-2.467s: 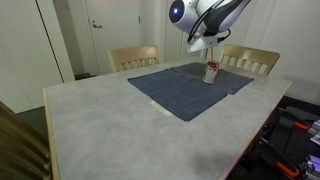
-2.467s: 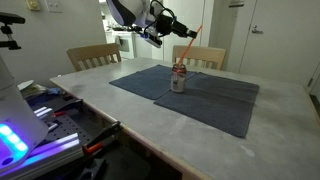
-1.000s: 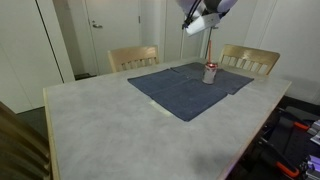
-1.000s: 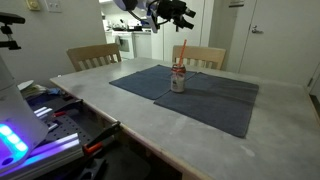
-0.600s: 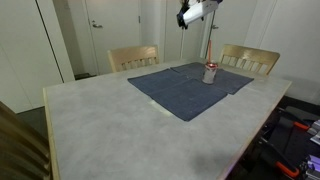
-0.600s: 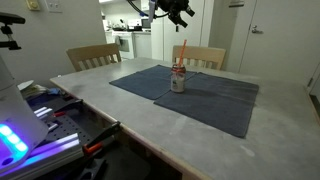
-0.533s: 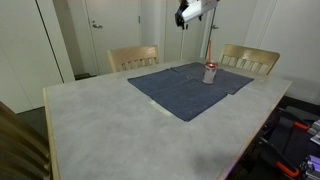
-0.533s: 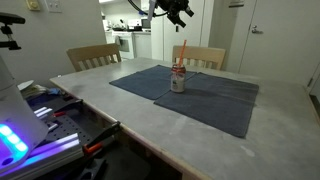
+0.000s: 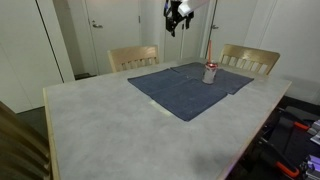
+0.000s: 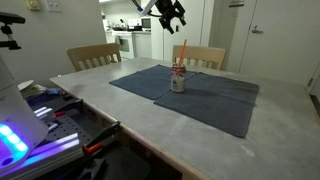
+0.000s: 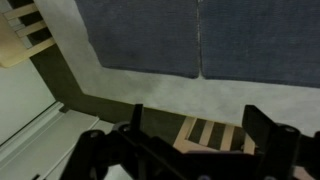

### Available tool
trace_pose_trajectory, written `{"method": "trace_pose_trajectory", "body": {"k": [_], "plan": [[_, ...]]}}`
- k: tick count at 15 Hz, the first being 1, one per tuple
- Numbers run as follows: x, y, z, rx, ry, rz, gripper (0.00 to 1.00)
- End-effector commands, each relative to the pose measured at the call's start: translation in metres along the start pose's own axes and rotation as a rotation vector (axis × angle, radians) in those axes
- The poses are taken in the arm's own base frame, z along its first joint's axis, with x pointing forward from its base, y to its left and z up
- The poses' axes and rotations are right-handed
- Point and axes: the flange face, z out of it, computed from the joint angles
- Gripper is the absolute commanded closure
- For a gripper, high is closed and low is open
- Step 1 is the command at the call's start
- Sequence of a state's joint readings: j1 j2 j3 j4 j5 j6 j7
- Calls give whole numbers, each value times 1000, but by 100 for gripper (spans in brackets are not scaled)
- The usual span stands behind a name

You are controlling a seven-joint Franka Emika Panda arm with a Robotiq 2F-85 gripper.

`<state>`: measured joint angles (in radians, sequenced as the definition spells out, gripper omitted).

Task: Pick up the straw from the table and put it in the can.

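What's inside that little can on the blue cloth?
An orange straw stands in the can, its top part poking out and leaning. The straw's lower part is hidden by the can's wall, and whether any drink is inside cannot be seen.

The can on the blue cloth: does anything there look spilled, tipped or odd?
Nothing stands out. The can stands upright on the blue cloth, the orange straw leaning slightly out of its top, no spill visible. The hand hangs open high up.
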<state>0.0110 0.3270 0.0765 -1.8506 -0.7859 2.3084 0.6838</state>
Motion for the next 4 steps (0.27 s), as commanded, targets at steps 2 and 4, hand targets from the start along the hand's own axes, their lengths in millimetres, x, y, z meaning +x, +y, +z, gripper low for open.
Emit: {"method": "trace_pose_trajectory", "body": {"k": [2,4], "plan": [[9,-28,30,155,-127,-161,0],[7,-42,42,227,-209,-221,0]]}}
